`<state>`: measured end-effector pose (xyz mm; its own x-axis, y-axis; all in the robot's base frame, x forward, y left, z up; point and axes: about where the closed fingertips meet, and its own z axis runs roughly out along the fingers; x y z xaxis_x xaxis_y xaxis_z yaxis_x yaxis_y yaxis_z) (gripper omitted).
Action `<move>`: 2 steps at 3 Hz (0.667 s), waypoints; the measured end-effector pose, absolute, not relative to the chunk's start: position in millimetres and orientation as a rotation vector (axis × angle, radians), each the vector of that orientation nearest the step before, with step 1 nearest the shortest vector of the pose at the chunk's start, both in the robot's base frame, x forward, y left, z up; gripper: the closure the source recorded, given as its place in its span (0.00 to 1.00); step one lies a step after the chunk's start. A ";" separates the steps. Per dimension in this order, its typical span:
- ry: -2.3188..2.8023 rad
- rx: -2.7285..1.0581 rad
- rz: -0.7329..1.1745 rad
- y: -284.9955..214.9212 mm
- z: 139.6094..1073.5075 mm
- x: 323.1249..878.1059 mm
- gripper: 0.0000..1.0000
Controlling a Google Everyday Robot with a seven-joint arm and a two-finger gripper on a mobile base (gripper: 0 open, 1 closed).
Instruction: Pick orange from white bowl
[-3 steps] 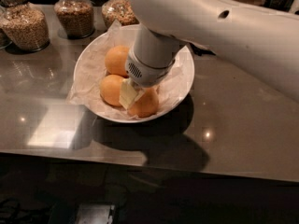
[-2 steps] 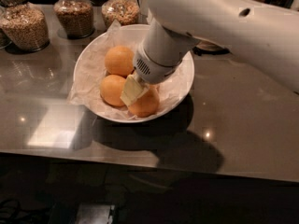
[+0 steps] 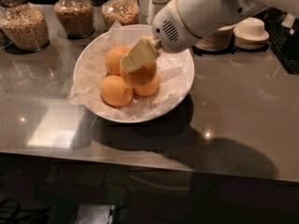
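Where three grain jars (image 3: 23, 24) line the upper left of the frame, the dark desk (image 3: 243, 115) carries the white bowl (image 3: 180, 97) just right of them, lined with crumpled paper. Two spare oranges (image 3: 115, 91) lie at the bowl's left side, and a third peeks out low on the right. Between them, near the bowl's middle, is the orange (image 3: 142, 77), riding a little above the rest. The claw (image 3: 135, 62) reaches in from the upper right. One pale finger (image 3: 138, 55) lies flat across the fruit's upper left face, and the other is hidden behind, so it looks clamped on the orange. The fruit sits directly under and within the claw, so I judge the coming move to be straight up. Being round, it has no long axis, and no stem dot shows. Small stacked bowls (image 3: 251, 31) stand at the far upper right.
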<state>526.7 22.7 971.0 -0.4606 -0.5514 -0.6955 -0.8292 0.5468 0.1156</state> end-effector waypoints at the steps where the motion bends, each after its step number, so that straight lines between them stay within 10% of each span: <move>1: 2.014 -1.187 0.705 28.0 1007.4 520.5 1.00; 2: 1.884 -1.290 0.859 38.1 1014.6 512.7 1.00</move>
